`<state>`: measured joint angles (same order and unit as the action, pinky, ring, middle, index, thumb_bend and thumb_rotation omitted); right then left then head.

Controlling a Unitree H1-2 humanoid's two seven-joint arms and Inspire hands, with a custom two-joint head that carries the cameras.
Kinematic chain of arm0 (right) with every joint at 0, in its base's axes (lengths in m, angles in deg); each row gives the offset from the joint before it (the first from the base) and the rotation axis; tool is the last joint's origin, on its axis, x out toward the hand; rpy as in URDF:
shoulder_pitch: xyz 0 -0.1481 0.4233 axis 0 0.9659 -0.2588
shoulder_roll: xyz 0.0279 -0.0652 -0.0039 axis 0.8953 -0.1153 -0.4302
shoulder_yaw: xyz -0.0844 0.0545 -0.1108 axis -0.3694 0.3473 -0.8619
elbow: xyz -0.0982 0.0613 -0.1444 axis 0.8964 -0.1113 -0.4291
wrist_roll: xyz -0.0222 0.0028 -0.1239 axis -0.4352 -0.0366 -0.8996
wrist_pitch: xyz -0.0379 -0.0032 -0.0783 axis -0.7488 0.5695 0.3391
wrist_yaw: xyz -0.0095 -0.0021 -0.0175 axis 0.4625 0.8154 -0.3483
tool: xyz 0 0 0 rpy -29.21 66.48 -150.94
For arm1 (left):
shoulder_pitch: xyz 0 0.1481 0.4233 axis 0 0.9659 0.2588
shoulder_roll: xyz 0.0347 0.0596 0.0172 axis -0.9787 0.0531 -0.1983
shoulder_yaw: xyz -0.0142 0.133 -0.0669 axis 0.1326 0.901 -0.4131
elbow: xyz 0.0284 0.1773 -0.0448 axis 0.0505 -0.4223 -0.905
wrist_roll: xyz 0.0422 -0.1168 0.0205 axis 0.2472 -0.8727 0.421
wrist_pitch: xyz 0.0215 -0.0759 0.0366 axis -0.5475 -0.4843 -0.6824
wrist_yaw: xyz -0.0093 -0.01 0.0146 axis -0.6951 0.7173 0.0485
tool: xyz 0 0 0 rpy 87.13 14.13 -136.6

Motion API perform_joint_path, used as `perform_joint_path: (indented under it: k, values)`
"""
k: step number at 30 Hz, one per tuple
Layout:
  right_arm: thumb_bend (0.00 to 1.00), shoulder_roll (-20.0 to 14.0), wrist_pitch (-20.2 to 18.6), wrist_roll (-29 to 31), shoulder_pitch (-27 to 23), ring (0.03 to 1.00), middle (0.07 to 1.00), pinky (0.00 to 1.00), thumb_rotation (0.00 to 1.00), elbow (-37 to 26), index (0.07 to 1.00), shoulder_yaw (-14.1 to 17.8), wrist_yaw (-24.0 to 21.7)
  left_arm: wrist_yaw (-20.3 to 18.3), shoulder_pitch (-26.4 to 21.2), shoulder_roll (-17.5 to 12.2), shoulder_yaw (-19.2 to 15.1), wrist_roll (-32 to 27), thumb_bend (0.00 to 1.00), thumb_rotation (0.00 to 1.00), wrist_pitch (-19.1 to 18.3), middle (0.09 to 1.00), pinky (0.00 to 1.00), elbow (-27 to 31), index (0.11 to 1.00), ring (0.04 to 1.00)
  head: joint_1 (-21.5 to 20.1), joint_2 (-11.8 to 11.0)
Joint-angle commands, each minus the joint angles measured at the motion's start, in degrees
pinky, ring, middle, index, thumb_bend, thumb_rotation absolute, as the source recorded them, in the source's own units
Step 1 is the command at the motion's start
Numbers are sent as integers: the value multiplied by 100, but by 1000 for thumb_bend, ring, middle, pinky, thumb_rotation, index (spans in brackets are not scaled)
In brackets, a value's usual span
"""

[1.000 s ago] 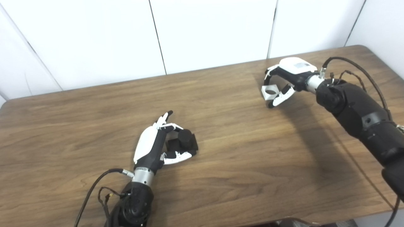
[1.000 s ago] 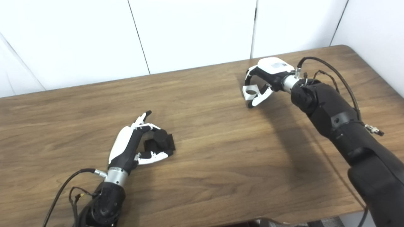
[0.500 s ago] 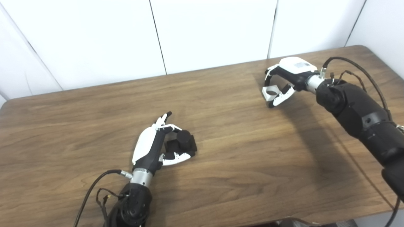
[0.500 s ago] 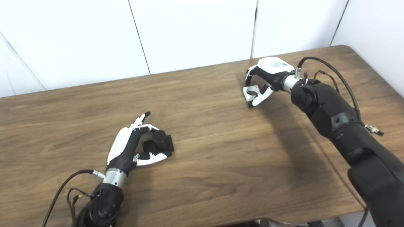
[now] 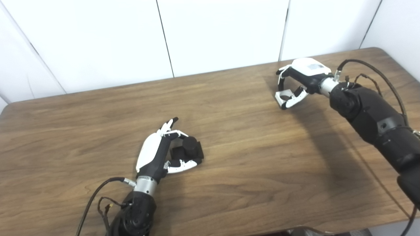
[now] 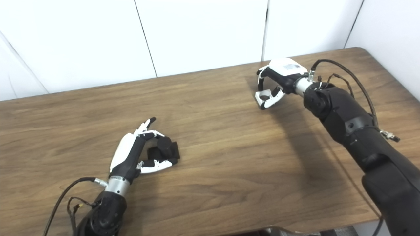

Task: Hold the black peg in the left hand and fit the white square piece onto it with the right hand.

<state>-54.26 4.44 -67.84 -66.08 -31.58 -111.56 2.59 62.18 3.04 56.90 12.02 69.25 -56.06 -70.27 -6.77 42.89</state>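
Observation:
The black peg (image 5: 189,148), a short cylinder on a square base, rests on the wooden table (image 5: 256,164) left of centre. My left hand (image 5: 153,154) is curled around it, thumb below and fingers above, with one finger stretched out. The white square piece (image 5: 284,96), with a round hole facing up, is held between the fingers and thumb of my right hand (image 5: 303,73) at the far right, just above the table. The two hands are far apart. It all shows in the right eye view too, with the peg (image 6: 164,147) and the white piece (image 6: 263,97).
White wall panels stand behind the table's far edge (image 5: 210,73). The table's rounded right corner (image 5: 377,50) is just behind my right arm. Cables loop off both forearms.
My right hand has turned the white piece flatter, hole up, and shifted it slightly right. My left hand with the peg has slid slightly toward the near edge.

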Motion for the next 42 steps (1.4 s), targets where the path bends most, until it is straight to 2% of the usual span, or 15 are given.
perform_joint_path:
  k: [1,15,22,27,33,42]
  values:
    - [515,-216,-122,-145,-35,898,852,931,156,103,495,6,-5,-107,56,-180,-29,165,521,79,-160,985,1000,-25,494,1000,-6,12]
    - [518,-198,19,-199,32,866,804,913,138,103,488,-24,372,-92,59,-165,-48,179,521,79,-172,986,1000,-33,494,1000,-17,11]
    - [517,-221,153,-137,78,861,796,924,139,-25,486,70,609,-81,7,-134,-31,203,521,78,-187,988,1000,-77,494,1000,-32,-19]
    - [517,-199,308,-37,165,854,780,935,140,-198,485,239,869,-54,-47,-115,-42,189,522,77,-166,989,1000,-148,494,1000,-26,-26]
    - [517,-159,312,84,354,860,781,941,140,-597,484,490,993,-39,-89,-102,-31,232,522,76,-201,989,1000,-176,494,1000,-11,-25]
    - [516,-87,241,106,688,874,782,944,141,-1357,483,836,920,-34,-134,-86,-31,239,522,76,-213,989,1000,-206,494,1000,22,-6]
